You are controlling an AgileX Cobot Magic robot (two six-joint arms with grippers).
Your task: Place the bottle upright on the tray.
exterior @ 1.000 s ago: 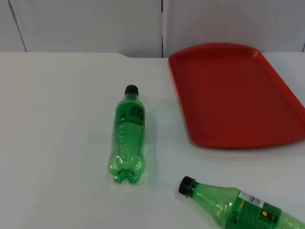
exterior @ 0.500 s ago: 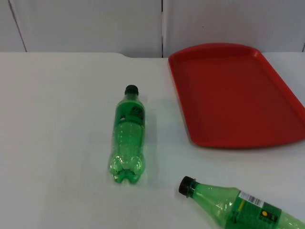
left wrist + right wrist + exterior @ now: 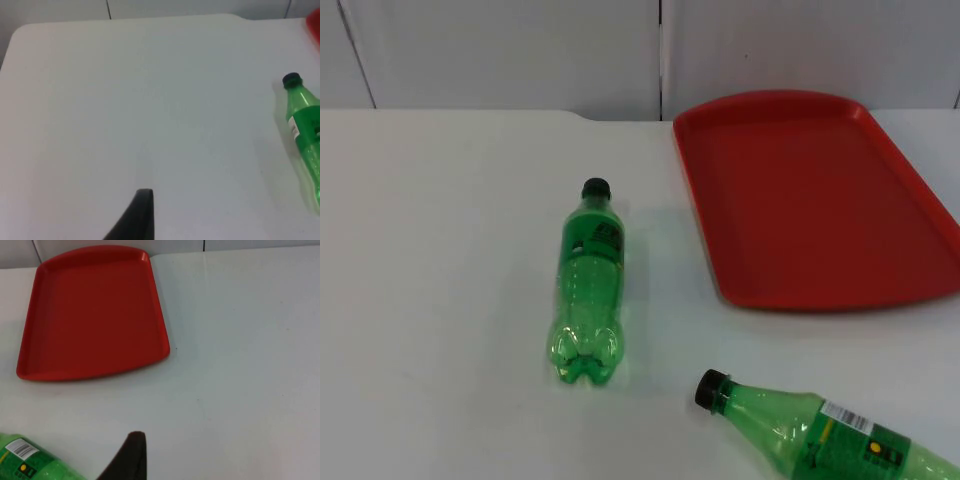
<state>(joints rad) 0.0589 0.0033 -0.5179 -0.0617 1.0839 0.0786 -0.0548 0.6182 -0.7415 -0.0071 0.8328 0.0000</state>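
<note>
On white table (image 3: 440,250), green bottle (image 3: 588,285) lying beside red tray (image 3: 800,190), hands' opening cannot be told.

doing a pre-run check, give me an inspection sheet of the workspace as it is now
surface: white table top, no spills or marks seen
tray: red tray, flat near the partition, nothing on it
bottles: first green bottle lying on its side beside the tray, black cap toward the partition; second green bottle also lying down at the near edge, cap toward the first
clutter: nothing seen
grippers: left gripper fingertip over bare table, right gripper fingertip beside the second bottle; left arm moving, right arm waits, both holding nothing
cables: nothing seen
surroundings: grey partition wall behind the table
</note>
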